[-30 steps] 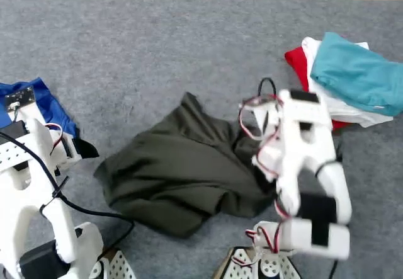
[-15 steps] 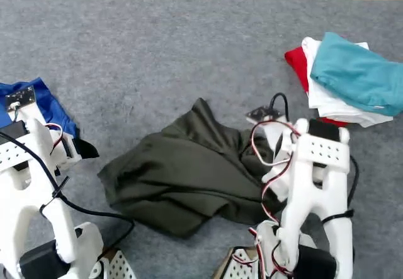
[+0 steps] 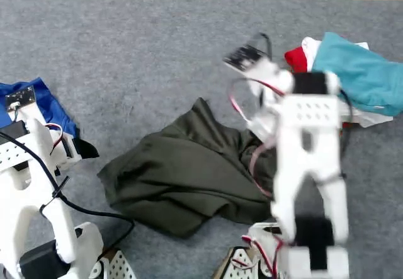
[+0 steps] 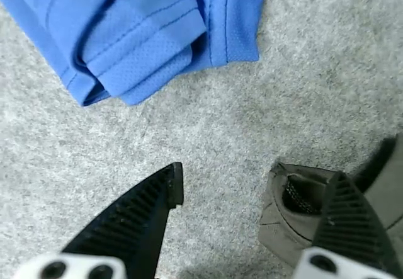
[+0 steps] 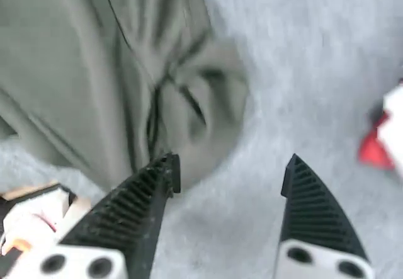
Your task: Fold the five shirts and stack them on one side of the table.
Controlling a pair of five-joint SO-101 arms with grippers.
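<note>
– Grey felt tabletop [image 3: 157, 46] all round. Where does the work lie on it?

– Nearest, the left gripper [image 4: 258, 181] hangs just left of the crumpled dark olive cotton shirt [image 3: 182, 172]. Its jaws are spread wide with nothing between them, and an olive cuff [image 4: 293, 206] lies beside one finger. The right gripper [image 5: 232, 165] hovers over that shirt's right edge, jaws likewise spread and empty.

– And farther off?

– Beyond the olive shirt on its left lies a bright blue knit shirt [image 3: 47, 106], apart from it. Beyond it on the right sits the stack: a teal shirt [image 3: 359, 71] on top, a white shirt [image 3: 371, 118] under it and a red shirt [image 3: 296, 60] at the bottom.

– How will the olive one handle?

– Light and limp, I'd judge. It will probably sag from any single pinch, and the felt looks likely to drag at it. Its folds are bunched, so a grab in the middle would likely catch several layers.

– So where should it be taken?

– At its edges, one gripper on each side: the loose cuff on the left, and a hem or shoulder corner on the right. That should let it be pulled flat before folding.
</note>
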